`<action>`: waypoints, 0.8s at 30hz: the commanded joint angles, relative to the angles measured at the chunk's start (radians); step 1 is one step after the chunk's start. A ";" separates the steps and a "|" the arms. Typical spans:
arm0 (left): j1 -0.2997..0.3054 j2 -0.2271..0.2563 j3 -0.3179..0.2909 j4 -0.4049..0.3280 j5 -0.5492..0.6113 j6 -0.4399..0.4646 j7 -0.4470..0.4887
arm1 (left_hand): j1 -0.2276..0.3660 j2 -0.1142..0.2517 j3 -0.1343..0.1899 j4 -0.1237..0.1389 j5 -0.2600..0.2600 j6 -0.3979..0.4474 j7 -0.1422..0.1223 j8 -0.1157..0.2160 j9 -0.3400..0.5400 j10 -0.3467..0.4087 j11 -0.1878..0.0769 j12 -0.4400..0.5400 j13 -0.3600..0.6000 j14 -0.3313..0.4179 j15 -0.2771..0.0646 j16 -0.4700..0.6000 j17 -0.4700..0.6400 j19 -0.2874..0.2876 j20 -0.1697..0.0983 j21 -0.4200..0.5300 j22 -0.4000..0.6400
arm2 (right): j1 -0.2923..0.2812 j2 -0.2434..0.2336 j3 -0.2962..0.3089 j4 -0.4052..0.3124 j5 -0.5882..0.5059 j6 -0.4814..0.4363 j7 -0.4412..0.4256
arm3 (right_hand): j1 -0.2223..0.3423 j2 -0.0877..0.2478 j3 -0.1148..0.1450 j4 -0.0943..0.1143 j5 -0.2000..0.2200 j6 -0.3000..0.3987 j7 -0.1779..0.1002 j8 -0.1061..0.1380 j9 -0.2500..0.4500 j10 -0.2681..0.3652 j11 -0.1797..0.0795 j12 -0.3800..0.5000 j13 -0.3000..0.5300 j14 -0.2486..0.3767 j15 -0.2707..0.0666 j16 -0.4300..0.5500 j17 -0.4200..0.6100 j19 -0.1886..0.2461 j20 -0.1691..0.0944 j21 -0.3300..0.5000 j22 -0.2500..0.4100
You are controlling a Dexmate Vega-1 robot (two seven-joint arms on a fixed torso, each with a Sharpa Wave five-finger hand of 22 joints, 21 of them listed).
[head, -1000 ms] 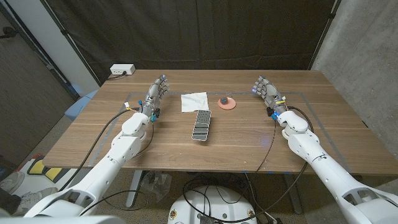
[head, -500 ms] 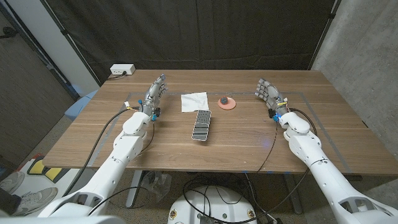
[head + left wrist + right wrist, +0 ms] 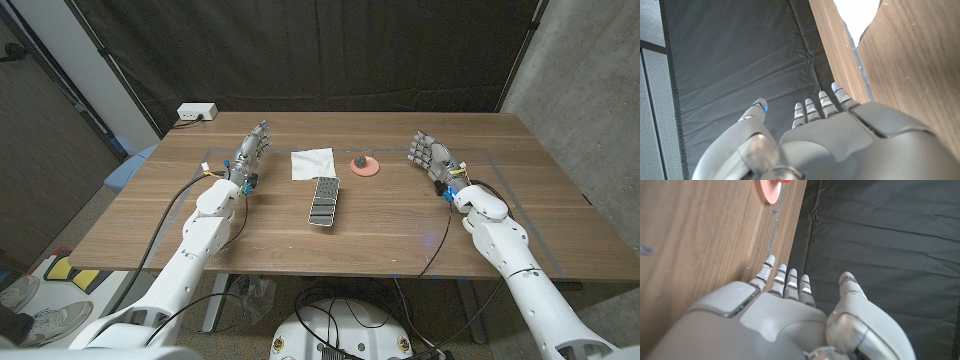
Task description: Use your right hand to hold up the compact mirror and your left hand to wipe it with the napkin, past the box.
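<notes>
The compact mirror (image 3: pixel 365 167) is a small pink disc with a dark knob on top, lying at the far middle of the table; its pink edge (image 3: pixel 771 191) shows in the right wrist view. A white napkin (image 3: pixel 312 163) lies just left of it, and a corner of the napkin (image 3: pixel 858 14) shows in the left wrist view. A grey and black box (image 3: pixel 323 203) lies nearer to me than both. My left hand (image 3: pixel 250 152) stands left of the napkin, fingers apart and holding nothing. To the right of the mirror my right hand (image 3: pixel 426 153) is also open and holds nothing.
A white power strip (image 3: pixel 197 113) sits at the table's far left corner. Black curtains hang behind the wooden table (image 3: pixel 400 230). Thin tape lines mark a rectangle on the tabletop. Cables run along both forearms.
My right hand has shifted slightly to the right and a little nearer to me, with its elbow swinging inward. The left hand, napkin, mirror and box have stayed in place.
</notes>
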 commanded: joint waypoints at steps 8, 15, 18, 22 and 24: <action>-0.020 -0.019 -0.025 0.039 0.009 0.004 -0.104 | -0.010 0.000 -0.004 0.004 -0.005 -0.007 -0.003 -0.008 0.002 -0.009 -0.002 -0.002 0.002 -0.004 -0.025 0.000 0.005 -0.002 0.001 -0.005 0.003 | -0.160 -0.007 0.061 -0.233 0.078 -0.121 0.034 | -0.003 0.007 0.005 0.009 0.009 0.016 -0.003 -0.001 0.001 0.022 0.005 0.011 0.002 0.040 0.005 0.015 0.003 0.024 0.004 0.002 0.004; -0.018 -0.019 -0.028 0.044 0.005 -0.001 -0.132 | -0.011 0.001 -0.005 0.005 -0.007 -0.006 -0.003 -0.009 0.002 -0.010 0.000 -0.002 0.001 -0.005 -0.025 0.000 0.005 -0.002 0.002 -0.005 0.003 | -0.226 -0.022 0.075 -0.320 0.111 -0.164 0.034 | -0.006 0.006 0.009 0.013 0.010 0.023 0.000 -0.002 0.000 0.048 0.010 0.019 0.002 0.068 0.003 0.021 0.002 0.044 0.003 0.007 0.004; -0.016 -0.017 -0.029 0.044 0.003 -0.004 -0.143 | -0.011 0.001 -0.005 0.006 -0.007 -0.006 -0.002 -0.010 0.002 -0.009 0.000 -0.001 0.001 -0.006 -0.025 0.000 0.004 -0.002 0.003 -0.005 0.003 | -0.251 -0.029 0.081 -0.355 0.126 -0.183 0.033 | -0.008 0.007 0.010 0.017 0.011 0.031 0.002 -0.001 0.000 0.062 0.014 0.023 0.002 0.081 0.008 0.024 0.002 0.052 0.003 0.009 0.005; -0.011 -0.015 -0.031 0.040 0.000 -0.008 -0.154 | -0.012 0.002 -0.005 0.006 -0.008 -0.005 -0.003 -0.011 0.002 -0.009 -0.001 -0.001 0.001 -0.006 -0.023 0.001 0.004 -0.001 0.003 -0.005 0.003 | -0.280 -0.038 0.086 -0.391 0.145 -0.199 0.041 | -0.009 0.008 0.015 0.021 0.012 0.047 0.005 0.001 0.000 0.089 0.015 0.030 0.002 0.114 0.005 0.031 0.002 0.074 0.003 0.015 0.005; -0.008 -0.015 -0.032 0.037 0.000 -0.010 -0.156 | -0.012 0.002 -0.005 0.006 -0.009 -0.004 -0.003 -0.011 0.002 -0.009 0.000 -0.001 0.001 -0.006 -0.022 0.001 0.004 -0.001 0.002 -0.005 0.003 | -0.294 -0.047 0.088 -0.412 0.150 -0.211 0.041 | -0.010 0.008 0.018 0.023 0.013 0.054 0.004 0.001 0.000 0.107 0.017 0.035 0.002 0.136 0.004 0.035 0.002 0.085 0.003 0.018 0.006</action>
